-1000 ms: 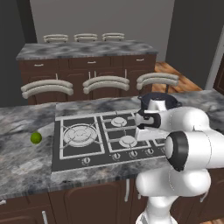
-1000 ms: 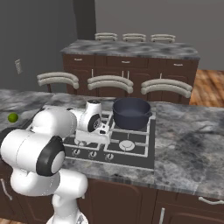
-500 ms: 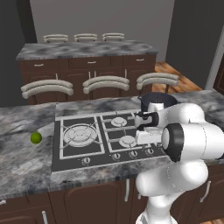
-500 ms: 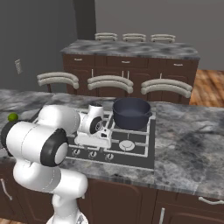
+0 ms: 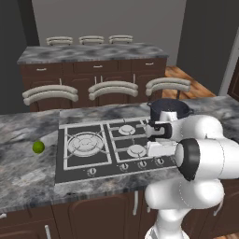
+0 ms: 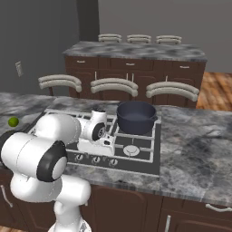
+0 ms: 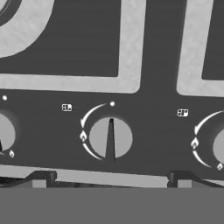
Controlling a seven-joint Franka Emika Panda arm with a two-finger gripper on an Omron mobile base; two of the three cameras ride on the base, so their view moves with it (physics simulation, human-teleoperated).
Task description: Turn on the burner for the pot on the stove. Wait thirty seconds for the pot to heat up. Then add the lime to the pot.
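Gripper (image 7: 110, 177) spread wide above a stove (image 5: 70, 161) knob (image 7: 110, 138); pot (image 6: 135, 116) on the stove's back-right burner, lime (image 5: 38, 147) left of the stove.

**Arm lowers its hand over the stove front**

Since a second ago the arm's big white elbow link has sunk only slightly, still covering about as much of the front right corner of the stove (image 5: 84, 161) in the left base view. The gripper (image 7: 109, 177), jaws spread wide, has settled just above one knob (image 7: 110, 138).
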